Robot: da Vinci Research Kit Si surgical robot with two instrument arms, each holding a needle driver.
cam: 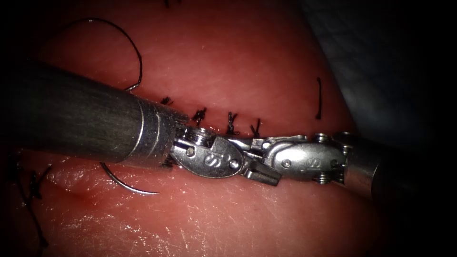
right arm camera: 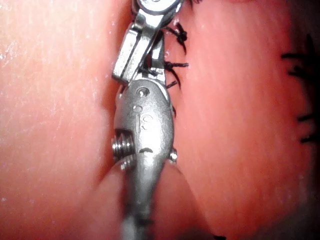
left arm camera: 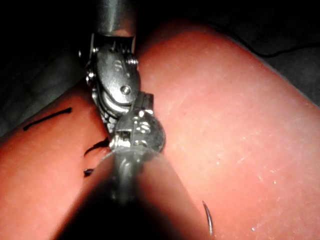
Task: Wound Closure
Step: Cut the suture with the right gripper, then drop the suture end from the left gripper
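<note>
Endoscope view: the left hand (cam: 238, 157) and right hand (cam: 259, 159) meet tip to tip over the cut (cam: 285, 135), which runs across the tissue (cam: 228, 57).

Right hand: its jaws stand parted, holding nothing that I can see.

Left hand: I cannot tell its state; 1 of the tips is hidden where the 2 tools overlap.

The needle (cam: 126, 183) lies free on the tissue surface below the left shaft, part of its curve hidden under the shaft, tip end pointing right; neither tool holds it.

The thread (cam: 135, 52) loops over the tissue above the left shaft.

Knotted stitch ends (cam: 231, 121) stand along the cut just above the tools.

A cut end of thread (cam: 318, 97) lies apart at upper right.
</note>
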